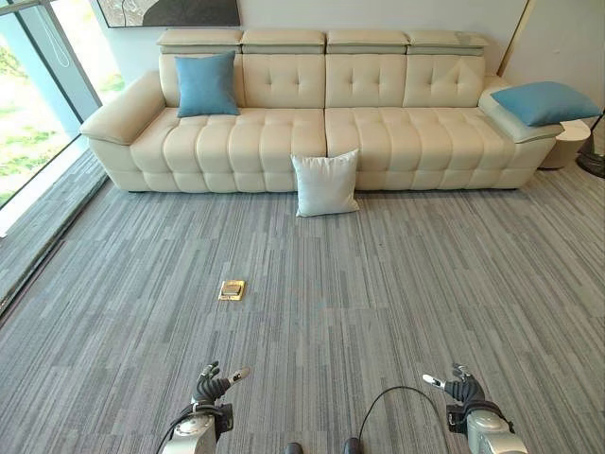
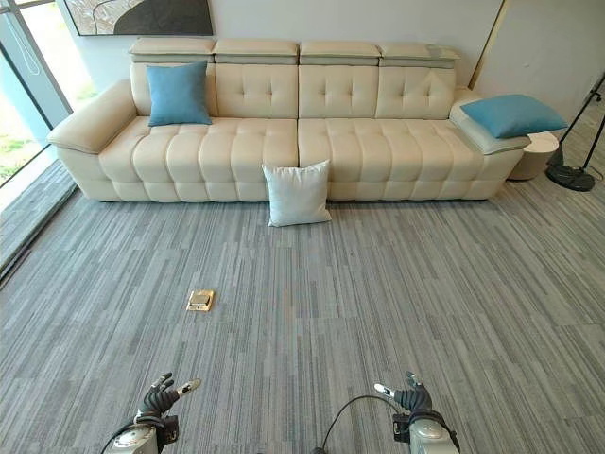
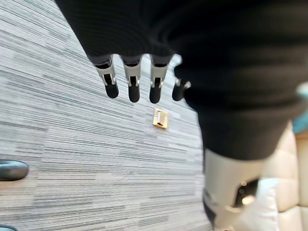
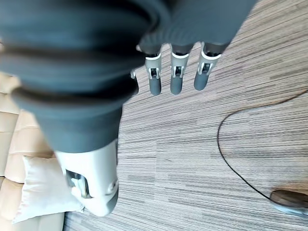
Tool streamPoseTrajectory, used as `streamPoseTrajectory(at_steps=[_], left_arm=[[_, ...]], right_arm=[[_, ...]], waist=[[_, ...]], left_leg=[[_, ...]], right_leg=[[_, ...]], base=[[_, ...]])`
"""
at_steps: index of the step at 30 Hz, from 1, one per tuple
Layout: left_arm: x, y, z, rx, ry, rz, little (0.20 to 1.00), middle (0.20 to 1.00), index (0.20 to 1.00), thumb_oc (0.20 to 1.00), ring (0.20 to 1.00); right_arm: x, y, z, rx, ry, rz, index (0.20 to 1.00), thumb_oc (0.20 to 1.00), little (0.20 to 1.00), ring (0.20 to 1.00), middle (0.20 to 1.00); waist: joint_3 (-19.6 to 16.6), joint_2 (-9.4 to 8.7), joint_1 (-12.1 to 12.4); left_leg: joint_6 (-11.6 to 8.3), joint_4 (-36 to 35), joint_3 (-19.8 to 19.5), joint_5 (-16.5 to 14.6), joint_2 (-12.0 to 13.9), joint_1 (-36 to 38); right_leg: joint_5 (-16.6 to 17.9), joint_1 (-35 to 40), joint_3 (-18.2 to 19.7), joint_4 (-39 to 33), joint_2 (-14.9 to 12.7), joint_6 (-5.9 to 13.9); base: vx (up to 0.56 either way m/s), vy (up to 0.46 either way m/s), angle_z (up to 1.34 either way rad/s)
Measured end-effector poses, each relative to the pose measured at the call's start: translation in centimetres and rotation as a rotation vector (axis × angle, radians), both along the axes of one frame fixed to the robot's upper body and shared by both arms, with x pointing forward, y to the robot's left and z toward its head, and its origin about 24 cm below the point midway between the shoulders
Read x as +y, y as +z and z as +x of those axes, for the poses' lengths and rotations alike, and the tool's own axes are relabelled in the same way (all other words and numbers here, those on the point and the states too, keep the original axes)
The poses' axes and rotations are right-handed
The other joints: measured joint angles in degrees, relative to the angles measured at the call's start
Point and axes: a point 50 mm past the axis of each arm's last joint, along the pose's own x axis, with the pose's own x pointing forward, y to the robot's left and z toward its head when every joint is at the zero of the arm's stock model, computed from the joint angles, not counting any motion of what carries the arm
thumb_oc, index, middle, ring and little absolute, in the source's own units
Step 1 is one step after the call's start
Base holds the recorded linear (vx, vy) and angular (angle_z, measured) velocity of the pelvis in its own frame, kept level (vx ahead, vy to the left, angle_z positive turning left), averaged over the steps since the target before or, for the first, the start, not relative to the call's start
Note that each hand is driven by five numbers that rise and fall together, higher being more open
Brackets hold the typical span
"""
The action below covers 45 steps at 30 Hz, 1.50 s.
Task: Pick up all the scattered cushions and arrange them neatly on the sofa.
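I am looking down across a grey striped carpet [image 1: 397, 284] toward a long cream sofa [image 1: 312, 132] standing against the far wall. A white cushion [image 1: 325, 183] is sitting on the carpet, upright and leaning back against the front of the sofa, near its middle. A blue cushion [image 1: 206, 84] is standing upright on the seat toward the sofa's left end, propped against the backrest. A second blue cushion [image 1: 545, 102] is lying flat on top of the sofa's right armrest, with a small round side table [image 1: 569, 142] just beside that end.

My left robot hand [image 1: 216, 385] is hanging low at the near edge of the carpet, well apart from the sofa and every cushion. Its fingers [image 3: 133, 86] are hanging relaxed and nearly straight, with carpet showing past them, and they are gripping nothing. My right robot hand [image 1: 458, 386] is hanging at a matching height on the other side, its fingers [image 4: 177, 77] likewise loose and extended, closed round nothing.

A small brass floor plate [image 1: 232, 289] is lying in the carpet between my left robot hand and the sofa. A tall window [image 1: 38, 85] is running along the left side of the room, and the lower part of a framed picture [image 1: 170, 12] is showing on the wall above the sofa.
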Motion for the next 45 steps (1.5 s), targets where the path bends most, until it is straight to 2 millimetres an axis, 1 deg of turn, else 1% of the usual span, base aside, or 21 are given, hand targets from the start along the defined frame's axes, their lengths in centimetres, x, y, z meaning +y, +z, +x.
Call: streamPoseTrajectory(at_steps=[4,20,23,24,26,27,29,45], left_arm=[[0.1,-0.4,-0.7,0.03,0.007,0.0,1.0,1.0,1.0,1.0,1.0],[0.1,-0.4,-0.6,0.03,0.003,0.003,1.0,1.0,1.0,1.0,1.0],[0.1,-0.4,-0.6,0.031,0.004,0.004,1.0,1.0,1.0,1.0,1.0],[-0.1,-0.3,-0.4,0.029,-0.004,0.006,1.0,1.0,1.0,1.0,1.0],[-0.2,-0.3,-0.2,0.024,-0.009,0.005,1.0,1.0,1.0,1.0,1.0],[-0.2,-0.3,-0.3,0.027,-0.011,0.008,1.0,1.0,1.0,1.0,1.0],[-0.1,-0.4,-0.6,0.038,-0.009,0.008,1.0,1.0,1.0,1.0,1.0],[0.0,-0.5,-1.0,0.056,-0.029,0.024,1.0,1.0,1.0,1.0,1.0]], right_arm=[[-0.1,-0.3,-0.6,0.028,-0.007,0.001,1.0,1.0,1.0,1.0,1.0],[-0.1,-0.5,-0.9,0.043,-0.016,-0.008,1.0,1.0,1.0,1.0,1.0],[-0.1,-0.5,-1.1,0.048,-0.011,-0.023,1.0,1.0,1.0,1.0,1.0],[-0.2,-0.6,-1.2,0.051,-0.017,-0.024,1.0,1.0,1.0,1.0,1.0],[-0.2,-0.6,-1.5,0.057,-0.02,-0.024,1.0,1.0,1.0,1.0,1.0],[-0.2,-0.6,-1.5,0.057,-0.019,-0.024,1.0,1.0,1.0,1.0,1.0],[-0.2,-0.7,-1.7,0.064,-0.016,-0.024,1.0,1.0,1.0,1.0,1.0],[-0.1,-0.7,-1.6,0.063,-0.013,-0.023,1.0,1.0,1.0,1.0,1.0]], waist=[[0.0,-0.02,0.0],[-0.7,-0.76,-0.1],[-0.7,-0.81,-0.2],[-0.7,-0.84,-0.4],[-0.7,-0.91,-1.4],[-0.7,-0.87,-1.4],[-0.7,-0.73,-1.4],[-0.7,-0.75,-1.2]], left_leg=[[-0.01,0.0,-0.1,0.0,0.0,0.0],[-0.06,0.0,-0.3,0.1,0.0,0.0],[-0.16,0.0,-1.0,0.1,-0.1,-0.3],[-0.34,0.0,-1.6,0.2,-0.2,-0.7],[-0.53,0.0,-1.7,0.4,-0.2,-1.4],[-0.63,0.0,-1.6,0.5,-0.2,-1.3],[-0.61,0.0,-1.4,0.4,-0.3,-1.2],[-0.55,0.0,-0.1,0.4,-0.2,-0.6]], right_leg=[[0.0,0.1,-0.1,0.0,0.0,0.0],[0.0,0.5,-0.6,0.0,-0.1,-0.02],[0.0,0.6,-1.7,0.0,-0.2,-0.03],[0.0,0.4,-2.7,0.0,-0.4,-0.08],[-0.2,0.3,-4.2,0.0,-0.8,-0.04],[-0.2,0.3,-4.3,0.0,-0.8,-0.02],[-0.3,0.5,-4.1,0.0,-0.8,0.04],[-0.1,0.4,-2.8,0.0,-0.8,0.23]], base=[[0.0,0.0,0.0],[0.0,-0.002,0.01],[-0.07,0.017,0.13],[-0.05,0.029,0.38],[0.02,0.016,0.44],[0.02,0.017,0.15],[0.0,0.0,0.0],[0.02,0.011,-0.04]])
